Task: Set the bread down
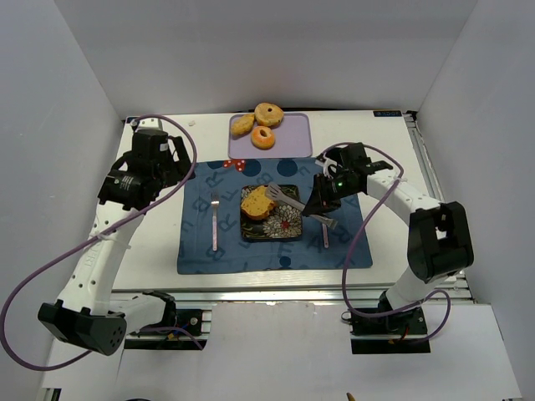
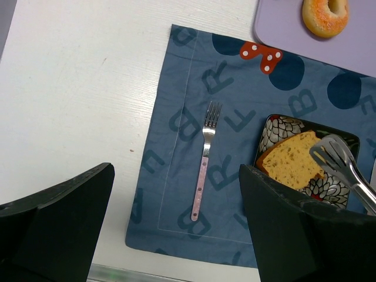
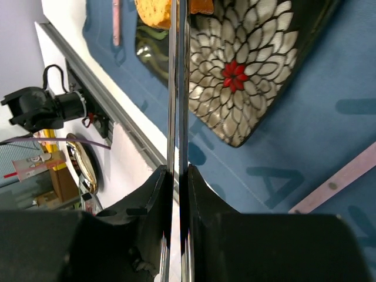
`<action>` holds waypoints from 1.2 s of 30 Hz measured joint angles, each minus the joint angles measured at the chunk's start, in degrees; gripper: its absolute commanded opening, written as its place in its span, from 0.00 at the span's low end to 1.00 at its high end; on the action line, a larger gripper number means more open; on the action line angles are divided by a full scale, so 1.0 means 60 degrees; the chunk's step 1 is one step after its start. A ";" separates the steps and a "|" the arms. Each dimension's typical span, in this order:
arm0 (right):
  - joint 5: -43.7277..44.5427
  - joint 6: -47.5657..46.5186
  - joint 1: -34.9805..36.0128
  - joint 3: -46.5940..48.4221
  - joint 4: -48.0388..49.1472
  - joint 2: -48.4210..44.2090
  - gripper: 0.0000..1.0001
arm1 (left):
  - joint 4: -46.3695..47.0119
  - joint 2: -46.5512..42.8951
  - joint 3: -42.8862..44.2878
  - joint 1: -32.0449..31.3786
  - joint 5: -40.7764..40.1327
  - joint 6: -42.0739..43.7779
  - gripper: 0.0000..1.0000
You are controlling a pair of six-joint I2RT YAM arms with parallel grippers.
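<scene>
Gripping tongs (image 1: 288, 199) tight, right hand (image 3: 178, 194) keeps tips at right edge of bread (image 1: 257, 203). Bread lies tilted on left part of plate (image 1: 288, 230). Risk: tips snag crumb when pulled away, dragging bread off plate onto mat (image 1: 201, 251). Left hand (image 2: 176, 176) wide, empty, above fork (image 2: 204, 158); no threat.

Robot lab, white screens (image 1: 50, 125) (aluminium rail (image 1: 276, 286))
</scene>
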 measured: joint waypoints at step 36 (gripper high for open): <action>0.4011 0.0488 0.0299 0.4921 0.0146 0.1472 0.65 | -0.0062 -0.0033 -0.0204 0.0000 0.0018 0.0124 0.98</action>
